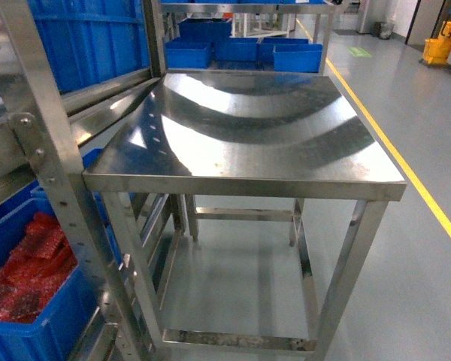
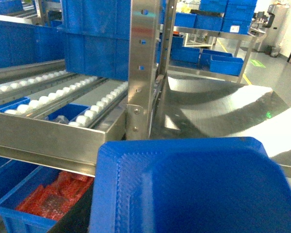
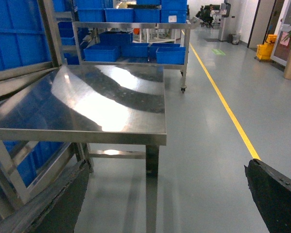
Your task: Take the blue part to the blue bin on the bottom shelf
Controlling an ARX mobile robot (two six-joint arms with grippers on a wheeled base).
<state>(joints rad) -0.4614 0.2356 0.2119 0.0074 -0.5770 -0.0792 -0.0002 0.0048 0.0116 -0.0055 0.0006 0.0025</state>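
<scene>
Blue part (image 2: 199, 189) fills the bottom of the left wrist view, a ridged, tray-like piece sitting right up against the camera, and it hides the left gripper completely, so we cannot tell how its fingers stand or whether they have hold of it. Just beyond the part's upper left corner we see a higher shelf (image 2: 53, 141), its flat steel front rail facing us and rows of white rollers (image 2: 99, 104) running back. Between the roller tracks sits a blue bin (image 2: 70, 111); we can't make out what is in it. Below the shelf, lower left, another blue crate (image 2: 9, 208) holds red pieces (image 2: 53, 194). Over on the right wrist view, the right gripper (image 3: 167, 194) is spread wide, dark fingers (image 3: 274, 194) at the two bottom corners with nothing between them. It hangs beside the steel table (image 3: 87, 104), low by the front corner. From the head view we see neither arm, only the table top (image 1: 248, 135), the rack post (image 1: 41, 150) at left and a yellow floor line (image 1: 391, 143)
</scene>
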